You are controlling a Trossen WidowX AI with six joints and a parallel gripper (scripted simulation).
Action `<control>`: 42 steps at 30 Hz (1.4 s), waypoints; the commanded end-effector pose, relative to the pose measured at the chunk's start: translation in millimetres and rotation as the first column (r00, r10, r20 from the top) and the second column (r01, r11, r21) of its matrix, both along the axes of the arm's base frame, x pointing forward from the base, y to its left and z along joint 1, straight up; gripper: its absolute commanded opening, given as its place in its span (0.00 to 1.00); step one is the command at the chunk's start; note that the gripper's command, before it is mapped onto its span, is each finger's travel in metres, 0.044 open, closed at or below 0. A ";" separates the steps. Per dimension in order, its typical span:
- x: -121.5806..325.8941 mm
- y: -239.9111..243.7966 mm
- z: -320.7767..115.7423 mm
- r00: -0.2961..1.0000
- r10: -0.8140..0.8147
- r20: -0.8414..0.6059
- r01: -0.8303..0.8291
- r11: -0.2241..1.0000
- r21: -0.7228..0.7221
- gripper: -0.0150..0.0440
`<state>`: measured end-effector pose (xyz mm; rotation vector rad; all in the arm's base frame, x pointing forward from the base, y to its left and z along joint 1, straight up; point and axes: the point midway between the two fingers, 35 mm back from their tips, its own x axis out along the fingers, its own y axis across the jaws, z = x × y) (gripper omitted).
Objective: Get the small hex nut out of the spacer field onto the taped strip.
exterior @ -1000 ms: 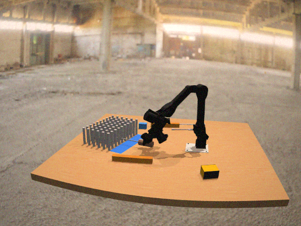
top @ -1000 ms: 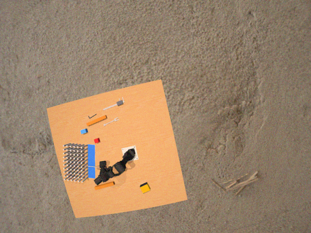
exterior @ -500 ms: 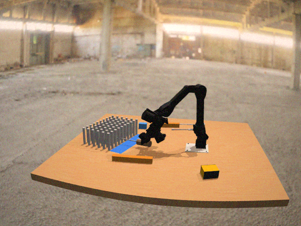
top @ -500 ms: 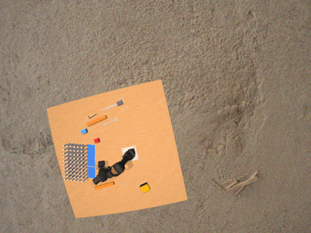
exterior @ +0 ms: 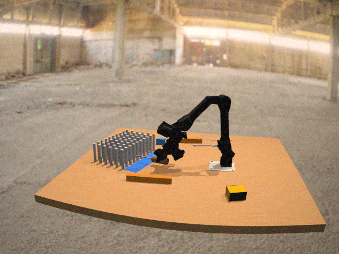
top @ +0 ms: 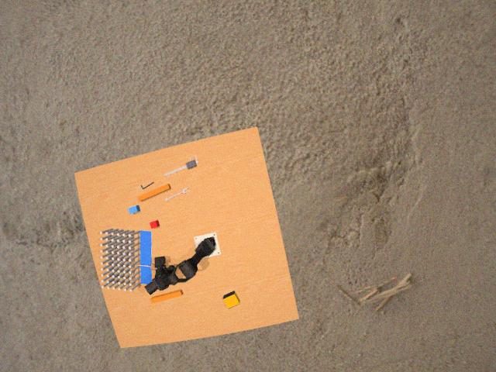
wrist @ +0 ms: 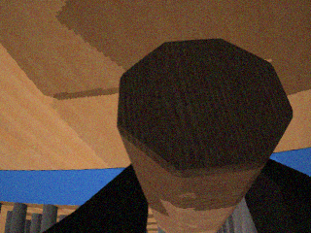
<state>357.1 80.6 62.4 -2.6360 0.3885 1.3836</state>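
Note:
My gripper (exterior: pixel 159 157) (wrist: pixel 192 166) is shut on the wooden handle (exterior: pixel 164 161) (wrist: pixel 204 104) of a thin-rod tool, held above the table. Its metal rod (top: pixel 145 266) (exterior: pixel 144 156) crosses over the blue taped strip (top: pixel 146 244) (exterior: pixel 139 164) (wrist: pixel 53 186) and reaches the front of the spacer field; its far end is hidden. The grey metal spacers (top: pixel 119 260) (exterior: pixel 122 154) (wrist: pixel 49 218) look upright. The hex nut cannot be made out in any view.
Orange bars (top: pixel 154 192) (top: pixel 166 296) (exterior: pixel 148 178) lie on either side. A red block (top: pixel 154 224), a blue block (top: pixel 133 209) (exterior: pixel 160 141) and a yellow-black block (top: pixel 231 299) (exterior: pixel 235 192) stand around. A hex key (top: pixel 147 185), a forked tool (top: pixel 176 194) and a grey-blocked tool (top: pixel 191 164) lie farther off.

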 end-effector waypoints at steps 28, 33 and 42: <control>27.7 -6.1 5.0 1.000 0.005 0.015 -0.005 1.000 0.001 0.25; 31.3 -7.2 5.2 1.000 0.005 0.015 -0.005 1.000 0.001 0.25; 37.7 -9.4 5.5 1.000 0.005 0.016 -0.005 1.000 0.001 0.25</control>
